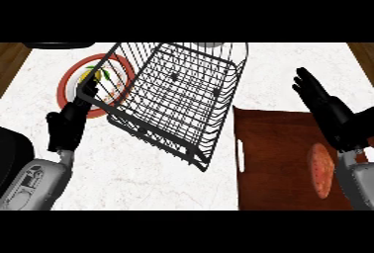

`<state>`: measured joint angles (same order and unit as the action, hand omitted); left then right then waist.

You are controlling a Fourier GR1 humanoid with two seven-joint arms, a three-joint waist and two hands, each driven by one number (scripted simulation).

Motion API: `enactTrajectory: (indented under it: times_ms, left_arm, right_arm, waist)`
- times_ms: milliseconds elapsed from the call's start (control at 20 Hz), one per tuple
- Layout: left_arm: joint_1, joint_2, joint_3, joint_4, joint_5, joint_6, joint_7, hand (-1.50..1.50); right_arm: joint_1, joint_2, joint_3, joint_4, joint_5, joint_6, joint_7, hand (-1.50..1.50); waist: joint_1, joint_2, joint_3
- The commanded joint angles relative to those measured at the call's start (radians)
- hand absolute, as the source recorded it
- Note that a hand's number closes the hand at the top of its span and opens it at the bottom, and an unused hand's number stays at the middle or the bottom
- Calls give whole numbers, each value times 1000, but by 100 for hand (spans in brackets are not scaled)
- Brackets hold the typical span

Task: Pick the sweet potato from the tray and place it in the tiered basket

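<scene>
The sweet potato (320,170), reddish and oblong, lies on the dark brown tray (281,158) at the lower right. My right hand (329,111) hovers over the tray's far right side, fingers straight and pointing up the view, just above the sweet potato and partly over its right edge. The black wire tiered basket (182,94) stands in the middle, seen from above at a tilt. My left hand (67,123) rests at the left, fingers up, beside the basket's left edge.
A red-rimmed white plate (73,84) with a yellow and green item lies at the back left, partly behind the basket and my left hand. Wooden strips flank the white marble counter (131,173) at both far corners. A dark object sits at the far left edge.
</scene>
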<state>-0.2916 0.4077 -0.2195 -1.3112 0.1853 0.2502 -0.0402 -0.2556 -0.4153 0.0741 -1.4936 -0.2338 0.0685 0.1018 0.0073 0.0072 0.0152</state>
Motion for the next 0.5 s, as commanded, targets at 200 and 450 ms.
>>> enactTrajectory:
  times_ms: [200, 450]
  left_arm:
    - [98, 32, 65, -97, 95, -58, 114, 0]
    - [160, 20, 70, -104, 142, -88, 109, 0]
  right_arm:
    - [157, 107, -3, -282, 25, -72, -202, 150]
    - [275, 157, -181, -71, 205, -485, -51, -150]
  waist:
    - [-21, -19, -15]
    - [-32, -14, -15]
